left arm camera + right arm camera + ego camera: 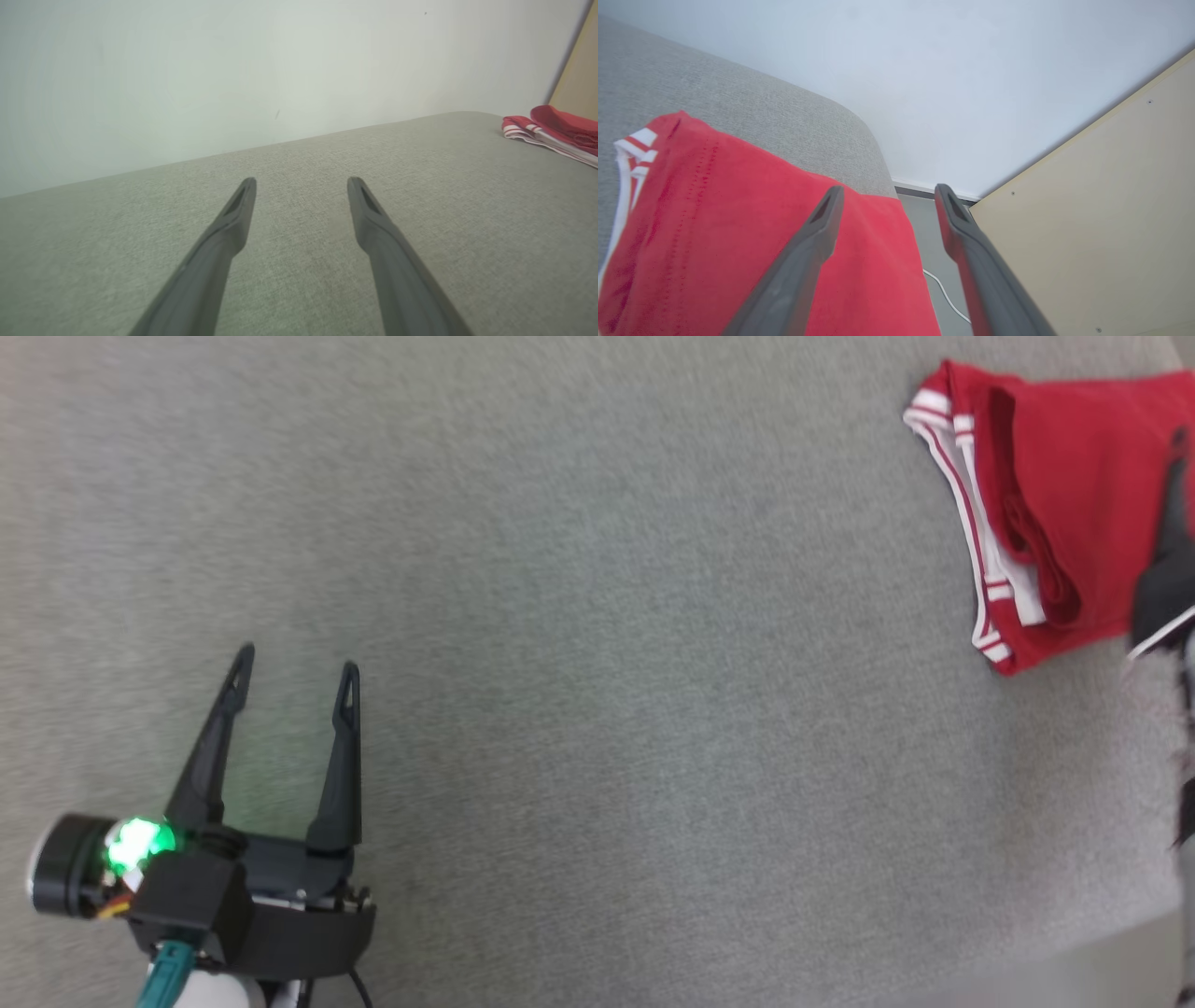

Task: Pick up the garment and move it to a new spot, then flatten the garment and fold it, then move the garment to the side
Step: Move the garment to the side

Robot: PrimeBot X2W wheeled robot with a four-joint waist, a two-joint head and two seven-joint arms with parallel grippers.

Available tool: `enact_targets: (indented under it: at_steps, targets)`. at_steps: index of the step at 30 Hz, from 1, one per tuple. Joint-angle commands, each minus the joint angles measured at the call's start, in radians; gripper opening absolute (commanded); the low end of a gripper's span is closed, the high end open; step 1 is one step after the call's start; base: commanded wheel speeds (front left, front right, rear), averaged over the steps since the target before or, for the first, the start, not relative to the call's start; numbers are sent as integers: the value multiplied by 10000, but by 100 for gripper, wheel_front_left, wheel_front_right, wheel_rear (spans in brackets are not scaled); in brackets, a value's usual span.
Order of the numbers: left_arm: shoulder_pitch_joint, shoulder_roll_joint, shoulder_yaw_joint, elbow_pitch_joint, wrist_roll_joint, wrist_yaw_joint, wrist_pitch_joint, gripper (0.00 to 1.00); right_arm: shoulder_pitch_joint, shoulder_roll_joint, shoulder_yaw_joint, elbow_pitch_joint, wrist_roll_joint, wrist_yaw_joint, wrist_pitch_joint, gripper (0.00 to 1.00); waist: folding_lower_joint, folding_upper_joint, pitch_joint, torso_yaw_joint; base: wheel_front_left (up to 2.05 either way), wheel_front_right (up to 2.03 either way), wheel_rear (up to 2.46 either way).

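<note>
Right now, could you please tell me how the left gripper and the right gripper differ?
The left gripper is above bare surface, far from the garment; the right gripper is above the garment. The left is mid-surface; the right is at its edge. Both are open and empty.

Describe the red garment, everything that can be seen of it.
The garment is red, soft-looking cloth with white trim striped in red along one edge. It lies folded in layers, fairly flat with a few creases, at the far right of the grey fabric surface, reaching that surface's edge. The right gripper is open well above it, with nothing between its fingers; it does not touch the cloth. Apart from the surface beneath, nothing else touches it.
</note>
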Motion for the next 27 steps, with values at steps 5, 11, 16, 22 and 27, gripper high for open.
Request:
enact_targets:
  at_steps: [5, 11, 16, 22, 27]
  targets:
    - [485, -296, 59, 239, -231, 105, -29, 100, 1416, 686, 68, -1028, 752, -23, -614, 100, 0, -1, -1336, 952, 0, 0, 0]
    - [1143, -721, 409, 749, -564, 211, -29, 100, 3823, 1663, 479, -2864, 2139, -22, -799, 100, 0, -1, -2811, 1725, 0, 0, 0]
    - [1704, -922, 647, 1160, -624, 355, -29, 100, 5409, 2207, 832, -4262, 3256, -22, -575, 100, 0, -1, -3711, 2138, 0, 0, 0]
    - [2192, -1072, 828, 1685, -650, 389, -29, 100, 6852, 2818, 906, -5181, 3900, -22, -22, 100, 0, -1, -4384, 2449, 0, 0, 0]
    - [2373, -1143, 965, 2102, -708, 376, -29, 100, 7467, 3120, 1153, -5481, 3854, -22, 21, 100, 0, -1, -4620, 2618, 0, 0, 0]
